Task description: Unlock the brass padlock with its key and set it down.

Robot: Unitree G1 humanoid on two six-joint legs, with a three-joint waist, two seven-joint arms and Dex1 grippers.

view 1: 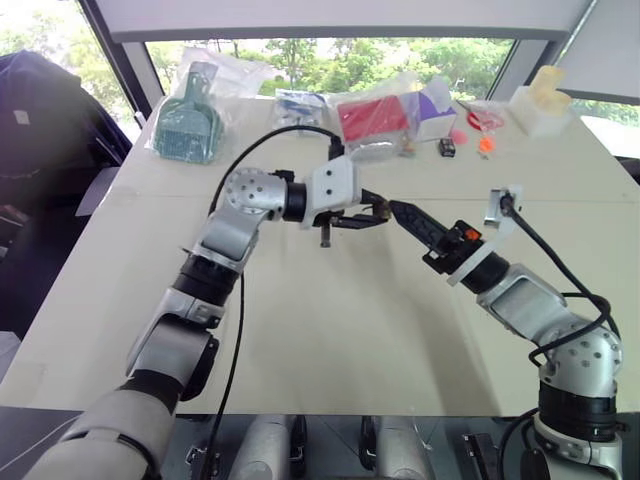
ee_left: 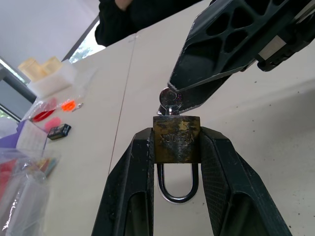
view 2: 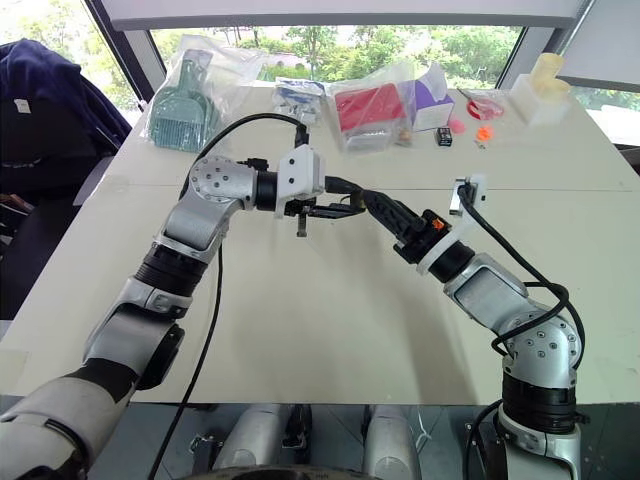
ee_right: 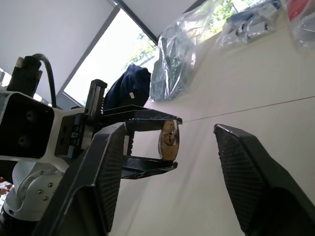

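My left gripper (ee_left: 176, 133) is shut on the brass padlock (ee_left: 176, 140), held above the middle of the table (view 1: 330, 330). Its two fingers clamp the brass body from both sides, and the silvery shackle (ee_left: 176, 187) loops back between them. The key (ee_left: 170, 100) sticks out of the padlock's far end. My right gripper (ee_right: 170, 129) faces the padlock from the right with its fingers (ee_right: 246, 177) spread wide, one fingertip (ee_left: 197, 93) lying right by the key's head. In the left eye view the two grippers meet at the padlock (view 1: 383, 211).
Along the table's far edge lie a bagged green item (view 1: 188, 125), a bagged red box (view 1: 372, 118), a small black box (view 1: 447, 148), orange bits (view 1: 485, 145) and a white container (view 1: 540, 105). A dark jacket (view 1: 40, 110) hangs beyond the left edge.
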